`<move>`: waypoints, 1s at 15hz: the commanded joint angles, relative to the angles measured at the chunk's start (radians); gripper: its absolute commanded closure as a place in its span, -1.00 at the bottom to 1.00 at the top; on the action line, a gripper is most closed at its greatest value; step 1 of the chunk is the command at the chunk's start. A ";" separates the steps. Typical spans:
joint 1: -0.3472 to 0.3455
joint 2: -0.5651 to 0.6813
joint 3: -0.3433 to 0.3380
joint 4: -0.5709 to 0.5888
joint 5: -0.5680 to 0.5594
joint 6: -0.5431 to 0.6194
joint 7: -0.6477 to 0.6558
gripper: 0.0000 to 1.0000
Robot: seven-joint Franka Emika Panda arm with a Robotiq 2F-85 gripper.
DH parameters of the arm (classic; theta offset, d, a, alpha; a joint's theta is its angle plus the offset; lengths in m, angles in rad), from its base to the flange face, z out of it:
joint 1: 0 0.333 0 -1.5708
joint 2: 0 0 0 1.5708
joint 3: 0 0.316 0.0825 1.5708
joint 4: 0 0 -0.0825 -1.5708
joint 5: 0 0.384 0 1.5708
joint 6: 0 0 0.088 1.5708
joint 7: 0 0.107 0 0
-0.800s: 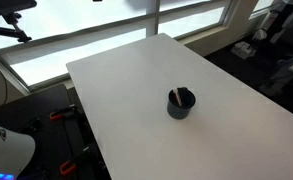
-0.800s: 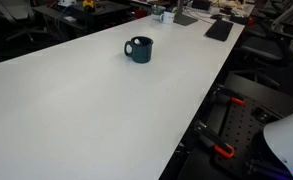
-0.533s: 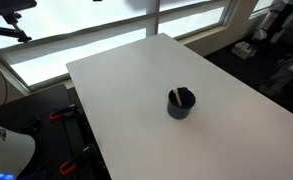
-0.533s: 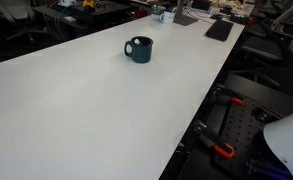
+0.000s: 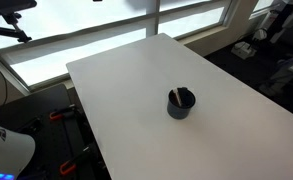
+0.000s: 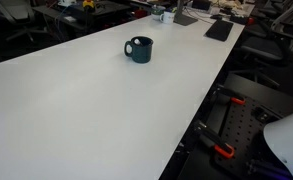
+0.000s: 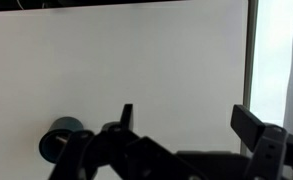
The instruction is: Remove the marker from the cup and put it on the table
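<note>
White, smooth, flat rectangular counter [image 5: 126,90], low glare, nothing on it to snag. A dark navy, squat, round, glazed-looking cup [image 5: 181,104] sits right of centre in an exterior view. The cup [image 6: 139,49] is at upper middle in an exterior view, with a small loop handle on its left side. A thin whitish stick-like marker stands inside the cup, leaning on the rim at its left edge. Not lifted yet.

My black, angular, hard-edged fingers [image 7: 250,124] are spread wide and hold nothing, along the bottom of the wrist view. The cup [image 7: 63,139] is lower left there, well apart from me. I can't make out the marker in that view.

Step in hand, as I judge it: the approach. I should shift toward the lower left of the wrist frame until the cup is centred between my fingers, then come down from above. I'd set the fingers across the thin shaft and pinch only the part above the rim. The shaft is slim and probably slick, so clamp firmly. Lift along its lean, since the cup looks free on a smooth counter and could tip or drag.
</note>
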 commanded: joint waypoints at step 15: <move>-0.040 0.137 -0.081 0.152 -0.310 -0.054 -0.403 -1.00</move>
